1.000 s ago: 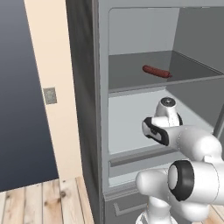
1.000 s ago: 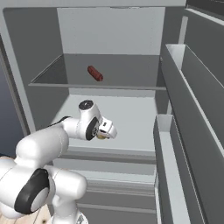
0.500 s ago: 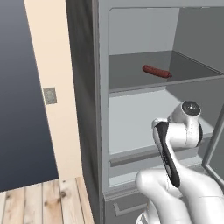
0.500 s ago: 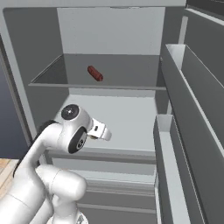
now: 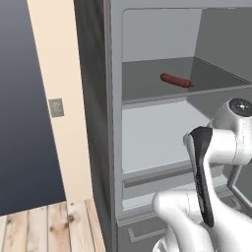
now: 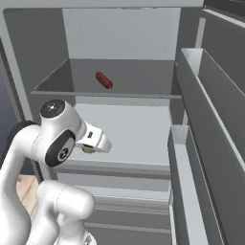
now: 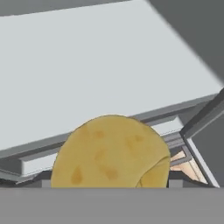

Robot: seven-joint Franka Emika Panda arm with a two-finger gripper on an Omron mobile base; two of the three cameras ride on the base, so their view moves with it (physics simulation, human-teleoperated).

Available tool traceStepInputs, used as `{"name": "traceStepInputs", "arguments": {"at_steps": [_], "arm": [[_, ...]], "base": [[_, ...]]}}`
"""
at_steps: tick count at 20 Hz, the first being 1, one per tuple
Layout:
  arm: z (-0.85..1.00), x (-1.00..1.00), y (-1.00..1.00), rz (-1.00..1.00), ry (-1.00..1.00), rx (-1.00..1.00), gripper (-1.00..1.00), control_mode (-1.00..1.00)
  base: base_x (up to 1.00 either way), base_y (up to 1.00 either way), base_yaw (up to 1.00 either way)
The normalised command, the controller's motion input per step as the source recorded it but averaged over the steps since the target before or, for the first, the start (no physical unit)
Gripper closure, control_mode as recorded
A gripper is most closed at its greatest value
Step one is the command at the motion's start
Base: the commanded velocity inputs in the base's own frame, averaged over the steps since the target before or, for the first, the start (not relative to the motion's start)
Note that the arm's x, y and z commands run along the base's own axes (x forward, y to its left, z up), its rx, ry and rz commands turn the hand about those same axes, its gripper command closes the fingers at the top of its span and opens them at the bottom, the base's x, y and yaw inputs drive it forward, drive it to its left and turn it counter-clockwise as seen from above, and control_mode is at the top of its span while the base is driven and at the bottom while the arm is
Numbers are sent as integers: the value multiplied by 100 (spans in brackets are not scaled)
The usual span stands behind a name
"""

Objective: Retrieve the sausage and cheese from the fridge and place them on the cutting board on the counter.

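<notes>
The dark red-brown sausage lies on the upper shelf of the open grey fridge. My gripper hangs in front of the lower shelf, at the fridge's left side. It is shut on the yellow cheese. In the hand view the cheese looms large with darker spots and sits between the fingertips. The cutting board and the counter are out of view.
The open fridge door with its long bins stands close on the right. A cream wall with a grey switch plate and wooden floor lie left of the fridge. A drawer front sits below the lower shelf.
The arm has folded back toward the base. The hand with the cheese has drawn out of the fridge to the left, and the elbow has swung up. The sausage has not moved.
</notes>
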Motion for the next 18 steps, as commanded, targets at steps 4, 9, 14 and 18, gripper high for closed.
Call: {"name": "traceStepInputs", "arguments": {"at_steps": [4,9,14,18], "arm": [[90,-100,15,11,13,0,100,-100],[66,-61,41,10,2,0,100,-100],[45,-19,64,11,-7,-1,100,-100],[6,-57,35,13,-11,-7,100,-100]], "base": [[0,0,0],[0,0,0],[0,0,0],[0,0,0]]}}
